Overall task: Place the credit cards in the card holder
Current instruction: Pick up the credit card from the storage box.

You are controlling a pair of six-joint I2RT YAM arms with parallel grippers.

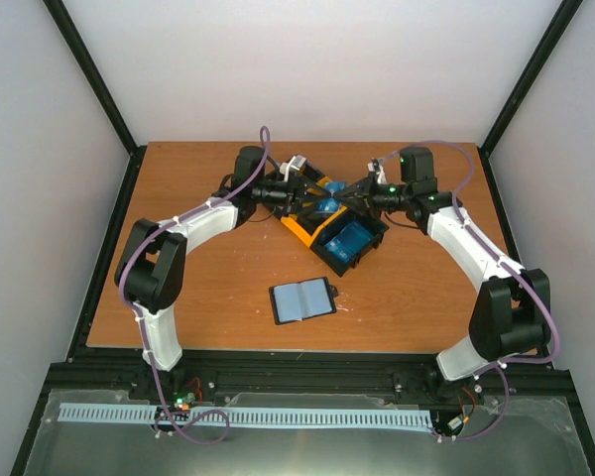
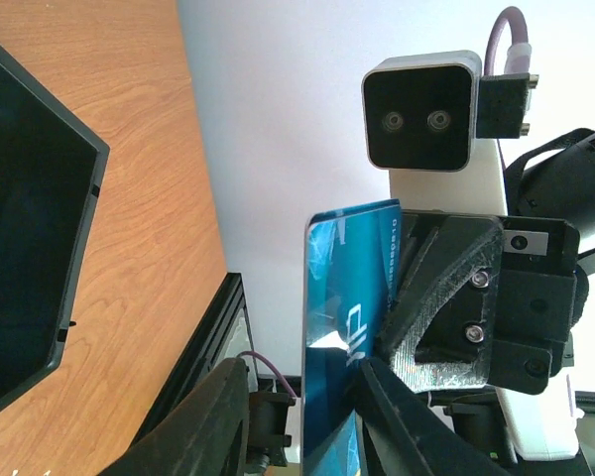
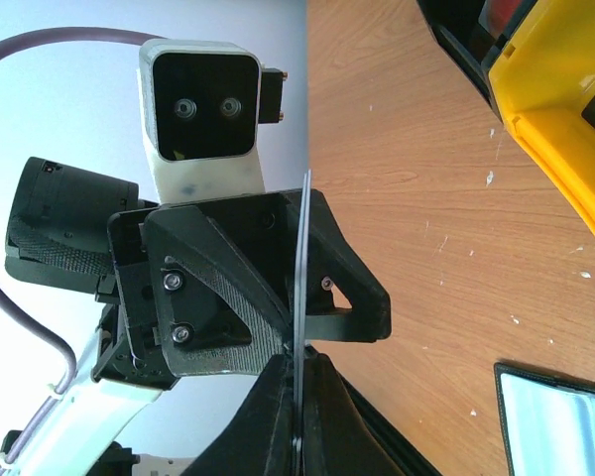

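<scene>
A blue credit card hangs in the air over the bins, between my two grippers. My right gripper is shut on the credit card, seen edge-on. My left gripper faces it with jaws apart on either side of the same credit card. One left finger lies against the card's face and the other finger stands off it. A crumpled blue plastic packet lies in a black bin. The card holder lies open and flat on the table, nearer the arms' bases, its grey-blue pockets up.
Joined black-yellow-black bins sit mid-table under the grippers. The yellow bin and a corner of the card holder show in the right wrist view. A black bin wall shows in the left wrist view.
</scene>
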